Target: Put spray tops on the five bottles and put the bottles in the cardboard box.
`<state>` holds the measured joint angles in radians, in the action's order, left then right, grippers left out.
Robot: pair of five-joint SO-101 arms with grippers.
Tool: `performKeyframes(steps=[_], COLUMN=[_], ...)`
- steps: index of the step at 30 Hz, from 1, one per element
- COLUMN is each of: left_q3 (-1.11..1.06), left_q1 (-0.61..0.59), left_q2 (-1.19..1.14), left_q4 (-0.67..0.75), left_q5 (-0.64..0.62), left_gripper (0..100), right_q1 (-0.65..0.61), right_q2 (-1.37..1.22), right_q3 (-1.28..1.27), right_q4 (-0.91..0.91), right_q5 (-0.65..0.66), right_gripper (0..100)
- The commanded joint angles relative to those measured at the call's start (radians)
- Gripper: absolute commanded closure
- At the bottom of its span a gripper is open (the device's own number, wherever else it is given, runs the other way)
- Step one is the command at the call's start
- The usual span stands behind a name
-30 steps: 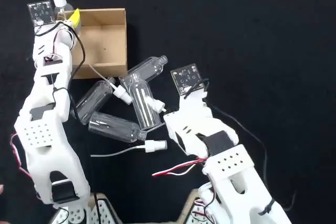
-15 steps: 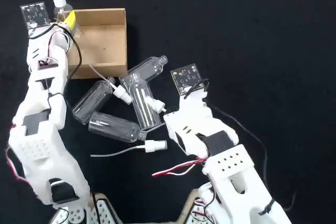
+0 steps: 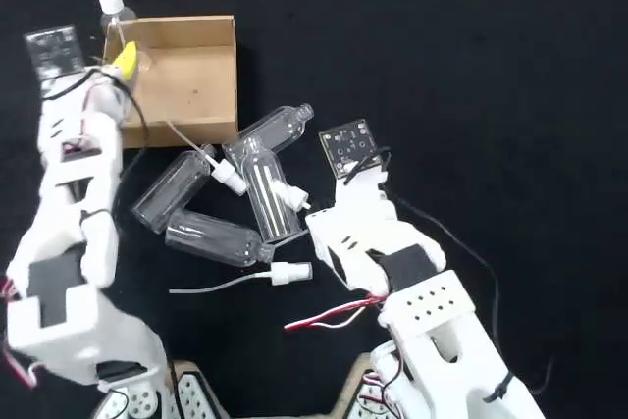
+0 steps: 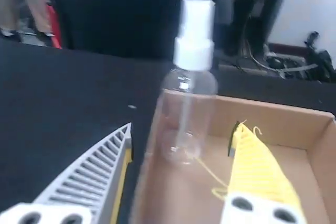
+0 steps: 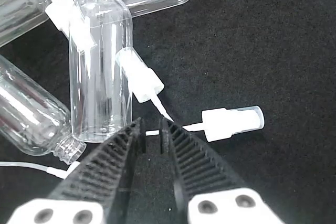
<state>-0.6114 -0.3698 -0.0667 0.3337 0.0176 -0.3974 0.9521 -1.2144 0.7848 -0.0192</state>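
The left pincer (image 4: 184,127) is held open in front of the capped bottle (image 4: 186,93), which is stood in the cardboard box (image 4: 294,123). The right pincer (image 5: 151,129) is narrowly parted over a spray top (image 5: 231,121) tube.

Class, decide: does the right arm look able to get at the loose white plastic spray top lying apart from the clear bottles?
Probably yes: the right gripper hangs narrowly parted just beside that white plastic spray top, only bare black table between.

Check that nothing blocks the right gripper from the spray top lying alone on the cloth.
Nothing visible does. The spray top lies on bare cloth close to the right gripper, its tube reaching the narrowly parted jaws. The nearest bottle lies off that line.
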Motion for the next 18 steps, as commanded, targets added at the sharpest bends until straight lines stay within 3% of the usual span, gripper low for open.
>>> performKeyframes(steps=[1,11,18], left_q3=[-0.091,-0.321,-0.403], left_q1=[-0.081,-0.162,-0.162], left_q2=[0.181,0.460,0.740], left_q4=[0.005,-0.318,-0.750], left_q5=[-0.003,-0.003,-0.008], left_gripper=[70,70,70], right_q1=[-0.012,-0.015,-0.038], right_q2=[0.012,0.012,0.007], right_q3=[0.004,0.008,0.096], right_q4=[-0.020,-0.017,0.041], right_q5=[0.011,0.011,0.011], right_gripper=[93.9,93.9,93.9])
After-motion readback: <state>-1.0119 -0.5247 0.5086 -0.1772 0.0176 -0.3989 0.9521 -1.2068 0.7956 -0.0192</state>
